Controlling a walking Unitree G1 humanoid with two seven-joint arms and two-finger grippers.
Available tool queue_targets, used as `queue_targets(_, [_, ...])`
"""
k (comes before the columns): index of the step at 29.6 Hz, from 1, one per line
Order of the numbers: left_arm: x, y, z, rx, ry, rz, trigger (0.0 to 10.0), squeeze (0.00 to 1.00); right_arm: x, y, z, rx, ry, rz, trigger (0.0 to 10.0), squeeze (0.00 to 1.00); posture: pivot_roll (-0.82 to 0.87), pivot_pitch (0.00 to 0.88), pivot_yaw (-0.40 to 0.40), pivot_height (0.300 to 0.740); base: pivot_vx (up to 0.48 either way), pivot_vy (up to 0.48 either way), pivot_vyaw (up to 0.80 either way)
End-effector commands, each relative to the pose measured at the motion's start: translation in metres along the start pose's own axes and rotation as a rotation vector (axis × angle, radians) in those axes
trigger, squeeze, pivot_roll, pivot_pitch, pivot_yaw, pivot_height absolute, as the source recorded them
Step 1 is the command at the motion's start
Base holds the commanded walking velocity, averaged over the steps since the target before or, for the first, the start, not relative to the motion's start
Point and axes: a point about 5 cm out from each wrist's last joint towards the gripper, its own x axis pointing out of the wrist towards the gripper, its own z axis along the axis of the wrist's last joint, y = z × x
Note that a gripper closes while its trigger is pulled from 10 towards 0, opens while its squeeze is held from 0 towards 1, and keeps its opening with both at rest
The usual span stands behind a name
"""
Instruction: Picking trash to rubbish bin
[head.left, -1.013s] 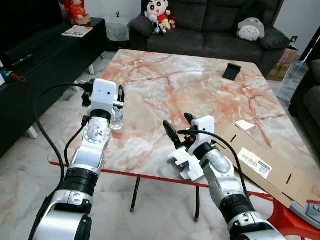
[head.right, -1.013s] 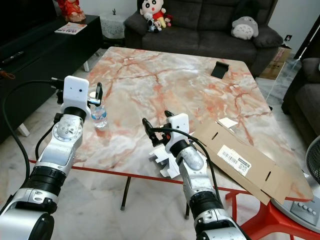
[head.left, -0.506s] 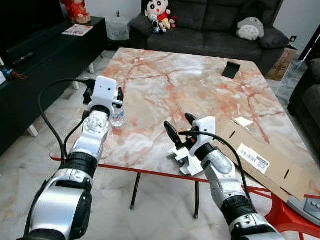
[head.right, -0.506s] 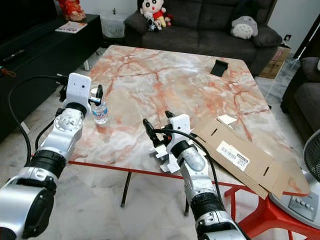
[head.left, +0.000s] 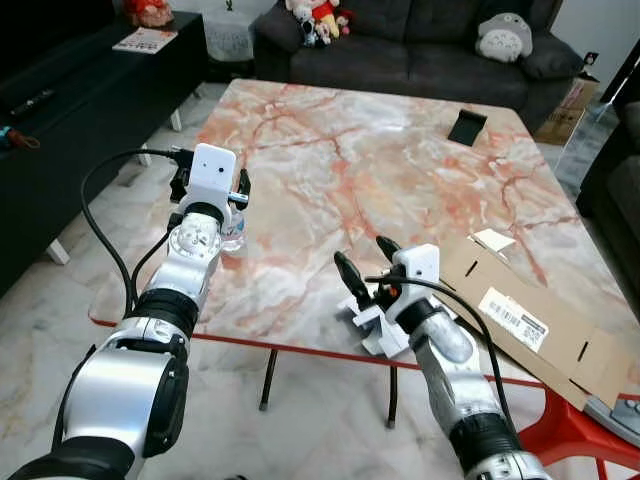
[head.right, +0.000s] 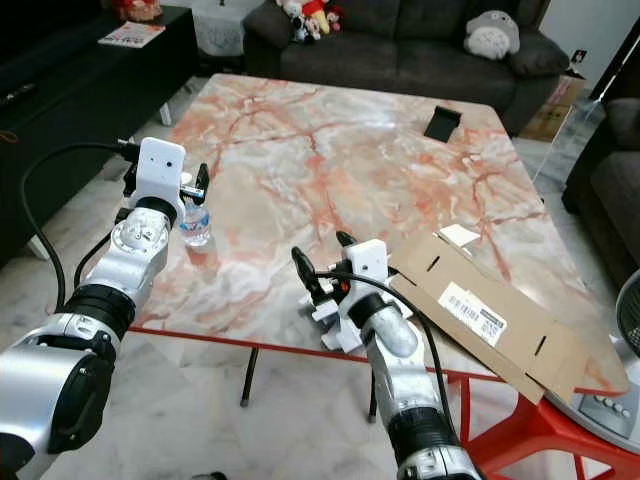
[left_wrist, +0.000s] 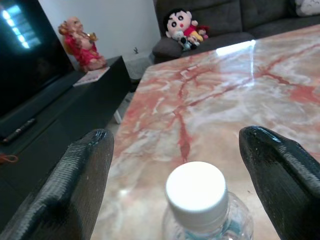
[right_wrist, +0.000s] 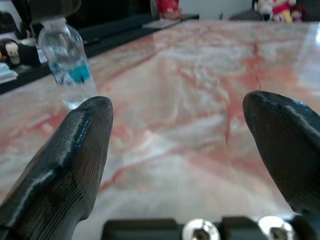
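Note:
A small clear water bottle (head.left: 234, 232) with a white cap (left_wrist: 196, 187) and a blue label stands near the left edge of the marble table (head.left: 330, 150). My left gripper (left_wrist: 175, 137) is open right at the bottle. Its two fingers stand wide on either side of the cap and do not touch it. A crumpled white packaging scrap (head.left: 372, 325) lies at the table's front edge. My right gripper (head.left: 365, 262) hovers open just above it, holding nothing. The right wrist view shows the bottle (right_wrist: 67, 65) across the table.
A flattened cardboard box (head.left: 520, 315) overhangs the front right of the table, with a small white paper (head.left: 490, 240) beside it. A black stand (head.left: 466, 125) sits at the far side. A sofa (head.left: 400, 50) is behind, a dark TV cabinet (head.left: 80, 110) to the left, and a red stool (head.left: 590, 430) at lower right.
The whole picture has shifted, so the camera has moved. Both grippers stay open and keep their places, the left at the bottle and the right over the white scrap.

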Motion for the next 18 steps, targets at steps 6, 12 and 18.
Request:
queue_targets(6, [0.0046, -0.0097, 0.0104, -0.027, -0.024, -0.024, 8.5, 0.00, -0.0080, 0.0009, 0.0048, -0.004, -0.006, -0.006, 10.0, 0.00, -0.10, 0.152, -0.070, 0.740, 0.000, 0.000, 0.00])
queue_targets(12, [0.0052, -0.0104, 0.0126, -0.021, -0.037, -0.028, 0.0, 0.00, -0.0100, 0.0011, 0.0053, -0.002, 0.001, -0.011, 10.0, 0.00, -0.09, 0.145, -0.069, 0.740, 0.000, 0.000, 0.00])
queue_targets(18, [0.0054, -0.0086, 0.0129, -0.010, -0.042, -0.022, 0.0, 0.00, -0.0095, 0.0021, 0.0056, 0.000, 0.007, -0.011, 10.0, 0.00, -0.08, 0.142, -0.070, 0.740, 0.000, 0.000, 0.00])
